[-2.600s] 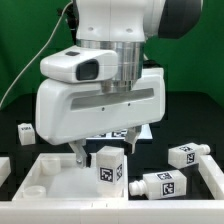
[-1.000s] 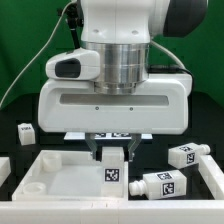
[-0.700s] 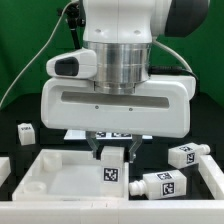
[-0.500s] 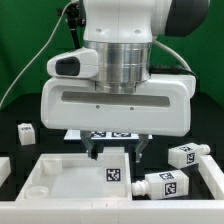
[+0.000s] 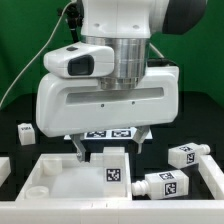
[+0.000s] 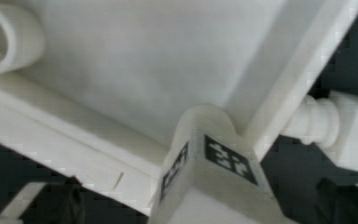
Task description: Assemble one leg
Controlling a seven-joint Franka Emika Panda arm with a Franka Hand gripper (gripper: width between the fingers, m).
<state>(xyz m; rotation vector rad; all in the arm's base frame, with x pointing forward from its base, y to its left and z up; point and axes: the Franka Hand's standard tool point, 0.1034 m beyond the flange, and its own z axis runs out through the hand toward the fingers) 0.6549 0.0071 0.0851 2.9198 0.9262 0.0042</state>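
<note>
A leg (image 5: 113, 167) stands upright at the near right corner of the white tray-like tabletop (image 5: 55, 178), its tag facing the camera. My gripper (image 5: 111, 148) is open just above it. One fingertip (image 5: 80, 152) is on each side of the leg, and both are apart from it. In the wrist view the same leg (image 6: 217, 165) rises against the tabletop's rim (image 6: 87, 120), with the tabletop's inner floor (image 6: 158, 60) behind it. My fingers are too dark to make out there.
Two more legs lie on the table at the exterior view's right, one near (image 5: 162, 184) and one farther back (image 5: 188, 153); one of them shows in the wrist view (image 6: 336, 120). A small tagged cube (image 5: 24, 132) sits at the left. The marker board (image 5: 108, 134) lies behind the gripper.
My fingers were open around the leg a second ago. They have since stayed open, and the hand has turned slightly. The leg stays standing in the tabletop's corner.
</note>
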